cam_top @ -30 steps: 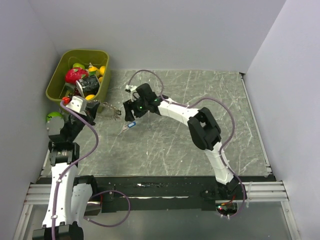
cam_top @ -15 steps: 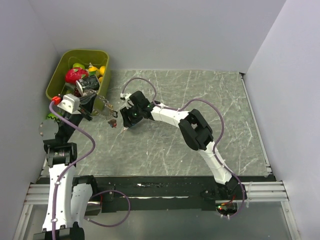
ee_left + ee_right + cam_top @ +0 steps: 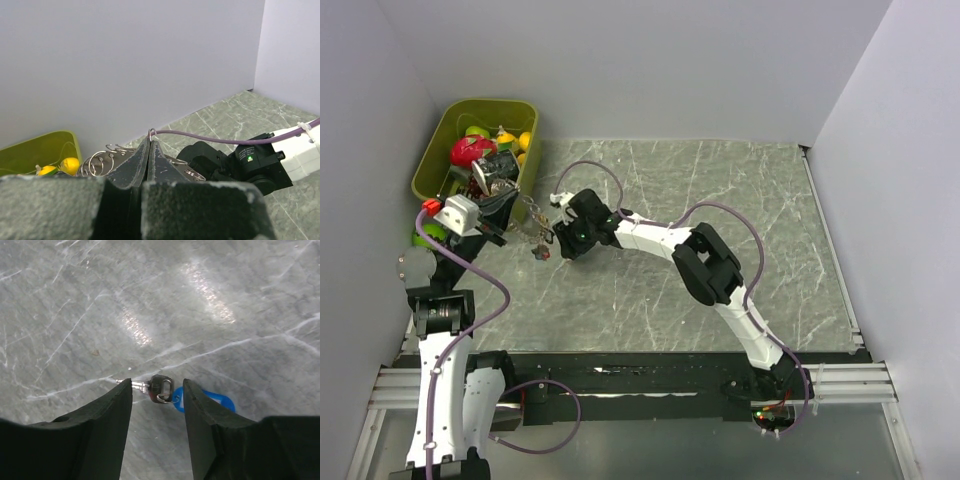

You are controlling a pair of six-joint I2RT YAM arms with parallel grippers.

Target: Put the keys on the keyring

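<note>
Left gripper (image 3: 150,143) is seen clamped shut on the keyring (image 3: 534,232), loops hanging beside its fingertips. Right gripper (image 3: 156,386) is held apart; a key (image 3: 159,388) with blue tag (image 3: 212,401) is seen lying between its fingertips

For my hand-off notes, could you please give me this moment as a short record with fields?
left gripper: shut, pinching a wire loop of the keyring
right gripper: open, one jaw on each side of a key
key: lying flat on the table, dark head, blue tag attached
green bin: far left corner of the table, holding toys
task status: this key is not yet on the keyring
</note>
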